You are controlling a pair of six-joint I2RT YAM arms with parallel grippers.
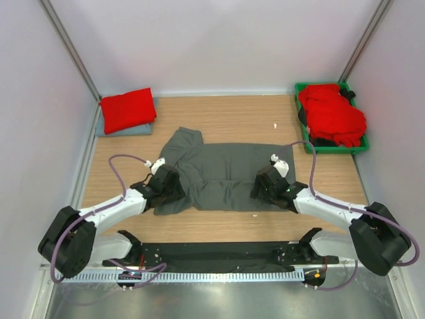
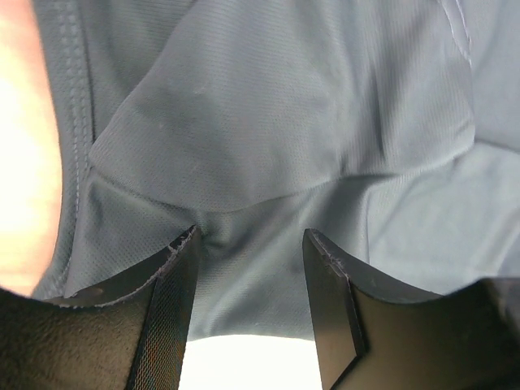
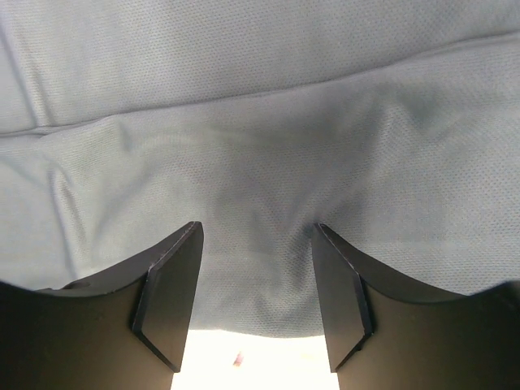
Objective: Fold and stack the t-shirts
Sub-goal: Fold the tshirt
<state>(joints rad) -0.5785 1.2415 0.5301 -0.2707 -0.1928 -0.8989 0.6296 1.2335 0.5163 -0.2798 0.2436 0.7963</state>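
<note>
Fine-knit charcoal t-shirt (image 1: 226,176) spread flat, softly creased, red t-shirt (image 1: 126,109) folded rectangular

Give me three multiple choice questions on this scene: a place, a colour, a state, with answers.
1. Where is the folded red shirt? A far left corner, B table centre, C near right corner.
2. Colour of the spread-out shirt? A white, B charcoal grey, C yellow.
3. Both tools' jaws? A open, B shut, C one shut.
1 A, atop a pale folded shirt there. 2 B, plainly dark. 3 A, left tool and right tool show gaps over cloth.
</note>
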